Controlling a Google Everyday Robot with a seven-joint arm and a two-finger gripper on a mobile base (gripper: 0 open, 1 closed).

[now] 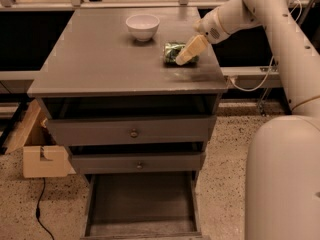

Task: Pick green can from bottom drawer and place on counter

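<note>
The green can [173,52] lies on its side on the right part of the counter [100,59], right of the white bowl. My gripper [179,57] reaches in from the right and is open at the can; one tan finger [191,49] crosses its front and the other is hidden behind it. The can looks to be resting on the counter top. The bottom drawer [142,204] is pulled open below, and its dark floor shows nothing in it.
A white bowl [143,25] stands at the back middle of the counter. Two shut drawers with round knobs [133,133] sit above the open one. A cardboard box [42,156] and a cable [39,215] lie on the floor at left. My white base [282,179] fills the right.
</note>
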